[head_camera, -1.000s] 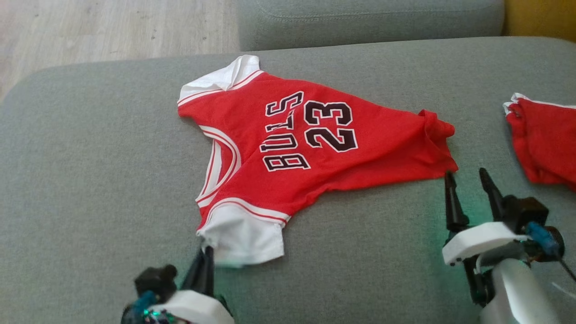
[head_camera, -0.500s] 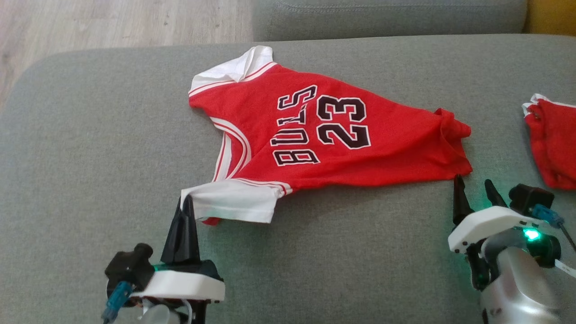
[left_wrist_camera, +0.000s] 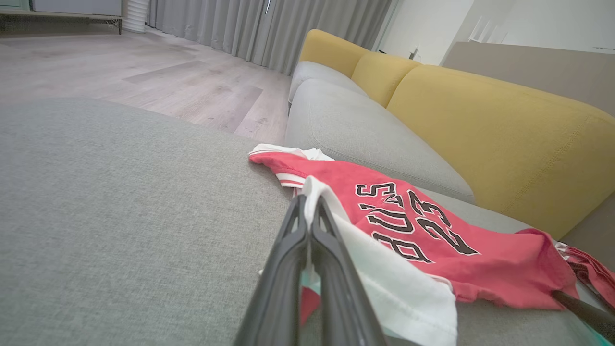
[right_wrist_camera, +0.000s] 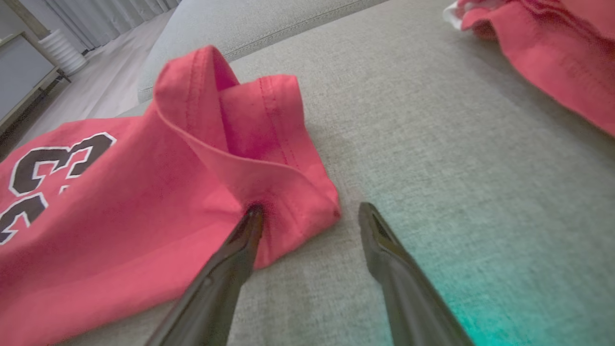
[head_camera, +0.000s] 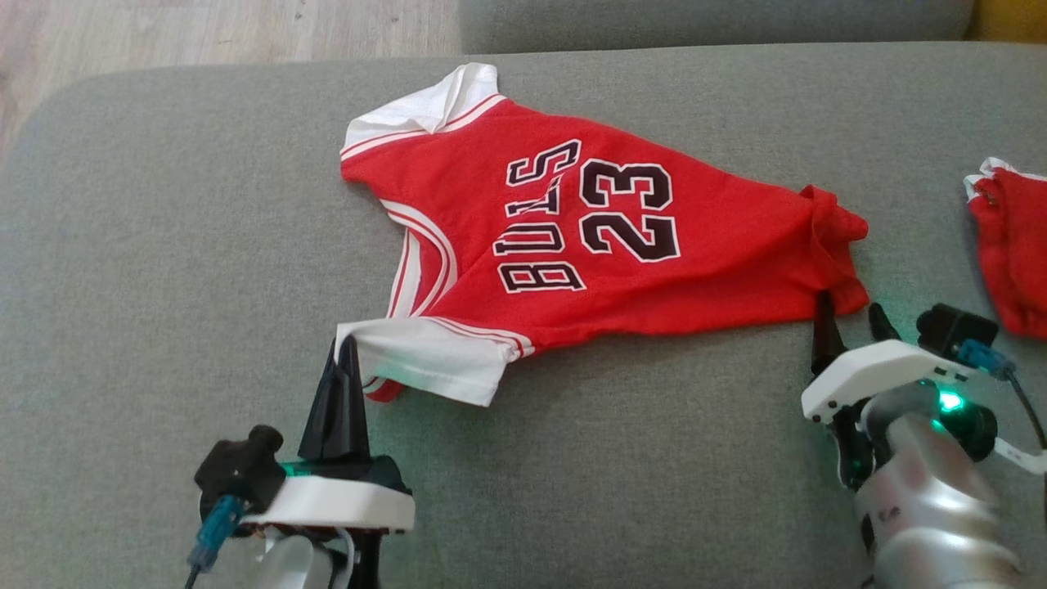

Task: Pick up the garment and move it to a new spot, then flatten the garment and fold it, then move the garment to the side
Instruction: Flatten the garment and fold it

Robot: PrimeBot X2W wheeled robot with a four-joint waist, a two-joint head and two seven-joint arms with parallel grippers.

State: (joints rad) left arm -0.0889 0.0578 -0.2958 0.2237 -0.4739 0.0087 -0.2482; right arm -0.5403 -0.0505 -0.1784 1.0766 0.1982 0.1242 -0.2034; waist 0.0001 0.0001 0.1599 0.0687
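Red jersey with white sleeves (head_camera: pixel 572 237) spread on grey fabric sofa cushion (head_camera: pixel 164 245); printed in black "BULLS" (creased mid-word) and "23". Second crumpled red garment (head_camera: pixel 1010 262) at right edge: two garments counted. Left gripper (head_camera: pixel 345 348) clamped on near white sleeve. Right gripper (head_camera: pixel 848 304) spread wide at hem corner, one finger touching cloth.

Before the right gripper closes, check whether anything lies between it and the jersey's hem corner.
Nothing visible is in the way. The open right gripper straddles a corner of the jersey: one fingertip touches the cloth, the other is over bare cushion. The second red garment lies apart.
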